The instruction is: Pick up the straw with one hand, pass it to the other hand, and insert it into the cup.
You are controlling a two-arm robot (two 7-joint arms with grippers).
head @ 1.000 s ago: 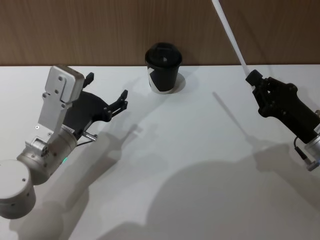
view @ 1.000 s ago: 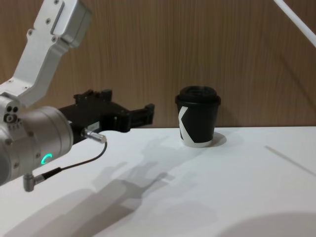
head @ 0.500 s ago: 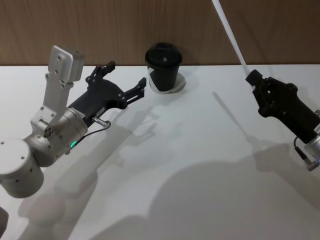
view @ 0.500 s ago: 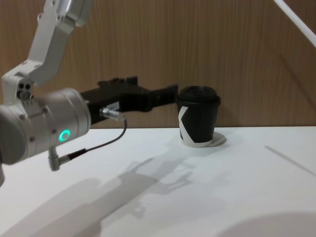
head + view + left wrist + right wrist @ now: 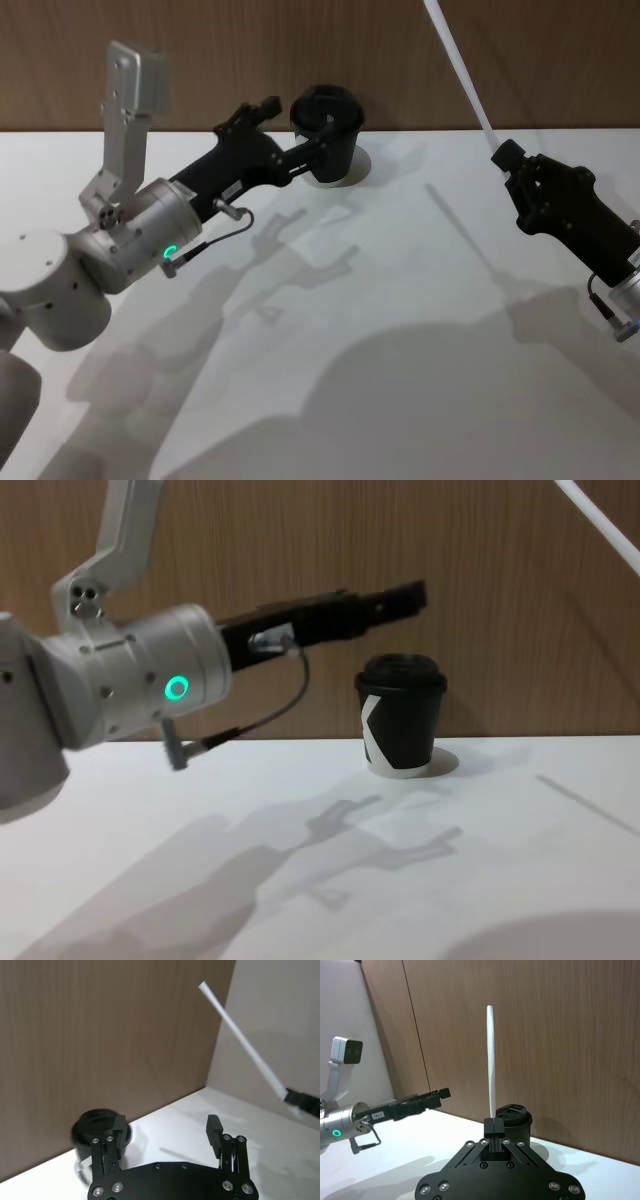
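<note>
ok so the right pincer (image 5: 503, 156) is clenched on the bottom end of the straw (image 5: 458, 68), which is a thin, plain white tube, dead straight. It's up in the air over the right side of the surface (image 5: 400, 300), leaning up and back toward the wall (image 5: 200, 50). From the right wrist view it pokes straight up out of the two pinched black fingers.

The cup (image 5: 400, 725) sits upright at the back of the surface, right by the wall. It's black paper with a white angular mark and a white base rim, and the glossy domed plastic lid (image 5: 401, 672) is on.

The left pincer (image 5: 166, 1125) is released, its flat black fingers spread wide with nothing between them. It's held out level in the air, with the tips just above and to the left of the lid, clear gap, not touching. The arm behind it is a chunky silver-grey cylinder with a glowing green ring (image 5: 177, 688), and a thin black cable (image 5: 290, 695) loops under it.

The surface is matte white with soft shadows, and the wall is brown wood-grain panel
</note>
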